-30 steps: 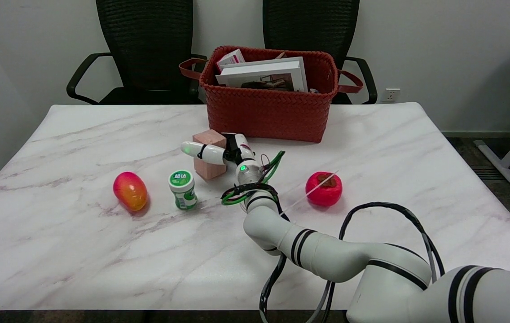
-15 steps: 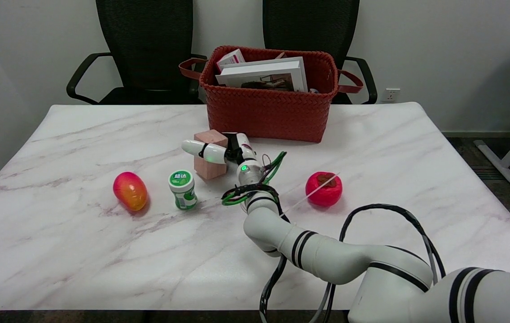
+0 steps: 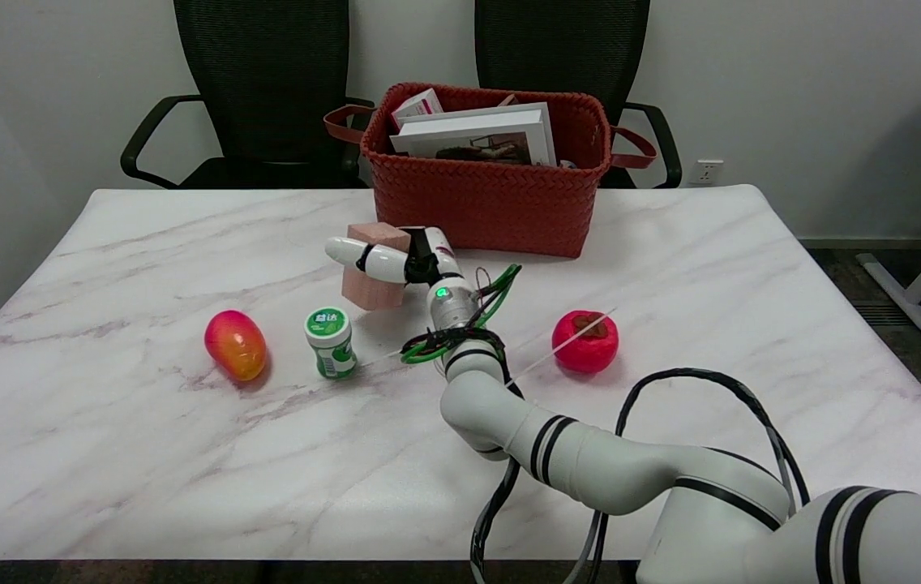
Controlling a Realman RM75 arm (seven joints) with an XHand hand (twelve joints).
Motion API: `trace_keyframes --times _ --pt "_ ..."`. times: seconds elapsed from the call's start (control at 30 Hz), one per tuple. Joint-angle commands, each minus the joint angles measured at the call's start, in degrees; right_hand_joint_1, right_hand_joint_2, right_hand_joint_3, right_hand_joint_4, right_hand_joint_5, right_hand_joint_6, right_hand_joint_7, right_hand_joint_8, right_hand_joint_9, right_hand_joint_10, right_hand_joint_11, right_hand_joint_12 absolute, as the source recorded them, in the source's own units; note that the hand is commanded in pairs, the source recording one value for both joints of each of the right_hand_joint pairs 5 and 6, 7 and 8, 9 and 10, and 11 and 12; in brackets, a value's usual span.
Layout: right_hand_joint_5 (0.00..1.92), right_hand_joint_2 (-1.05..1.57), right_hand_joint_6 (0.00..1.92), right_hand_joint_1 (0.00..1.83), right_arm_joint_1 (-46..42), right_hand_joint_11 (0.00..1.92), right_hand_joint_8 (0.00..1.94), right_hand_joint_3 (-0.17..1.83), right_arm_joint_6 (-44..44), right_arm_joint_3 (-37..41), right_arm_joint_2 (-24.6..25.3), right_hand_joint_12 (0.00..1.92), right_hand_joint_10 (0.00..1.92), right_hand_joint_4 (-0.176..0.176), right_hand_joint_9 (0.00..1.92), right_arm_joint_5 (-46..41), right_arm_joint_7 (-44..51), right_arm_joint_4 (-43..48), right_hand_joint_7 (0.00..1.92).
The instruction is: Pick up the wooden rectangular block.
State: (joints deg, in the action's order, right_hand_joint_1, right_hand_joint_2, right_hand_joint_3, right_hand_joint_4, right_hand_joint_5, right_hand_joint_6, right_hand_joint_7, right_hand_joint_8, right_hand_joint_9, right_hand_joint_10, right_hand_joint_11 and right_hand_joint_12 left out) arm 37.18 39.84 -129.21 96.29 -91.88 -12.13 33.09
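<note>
Wooden rectangular block [image 3: 371, 285]: pale pinkish-tan wood, plain faces, squared edges, standing taller than wide, tilted slightly. Sits left of centre on the table, in front of the basket's left end; a faint shadow shows under its near edge, and whether it touches the tabletop cannot be told.

Right hand [image 3: 404, 264]: fingers closed around the block's upper part, one white finger [image 3: 357, 253] laid across its near face, the rest behind it. The block is gripped.

Table [image 3: 144, 454]: white marble pattern with grey-pink veining. On it, left to right: red-yellow mango [image 3: 235, 345], green-capped bottle [image 3: 330, 341] near the block, red persimmon-like fruit [image 3: 585, 341] to the right.

Far side: woven red basket [image 3: 486, 203] holding books. Behind it, two black office chairs [image 3: 266, 89] against a white wall; wall socket [image 3: 707, 172] at right.
</note>
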Motion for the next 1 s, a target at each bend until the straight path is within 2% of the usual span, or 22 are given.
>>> trace_keyframes --times 0.03,0.7,1.0 --pt "1.36 0.78 1.36 1.13 -1.0 1.15 1.68 0.03 1.7 0.3 -1.2 1.15 1.52 0.0 1.52 0.3 0.1 5.0 1.68" --pt "1.3 0.76 1.3 1.15 -1.2 1.18 1.69 0.03 5.4 0.3 -4.8 1.18 1.54 0.0 1.54 3.1 0.4 16.0 1.69" --pt "1.29 0.75 1.29 1.15 -1.1 1.21 1.7 0.03 6.7 0.4 -6.8 1.21 1.55 0.0 1.55 3.4 4.6 21.3 1.7"
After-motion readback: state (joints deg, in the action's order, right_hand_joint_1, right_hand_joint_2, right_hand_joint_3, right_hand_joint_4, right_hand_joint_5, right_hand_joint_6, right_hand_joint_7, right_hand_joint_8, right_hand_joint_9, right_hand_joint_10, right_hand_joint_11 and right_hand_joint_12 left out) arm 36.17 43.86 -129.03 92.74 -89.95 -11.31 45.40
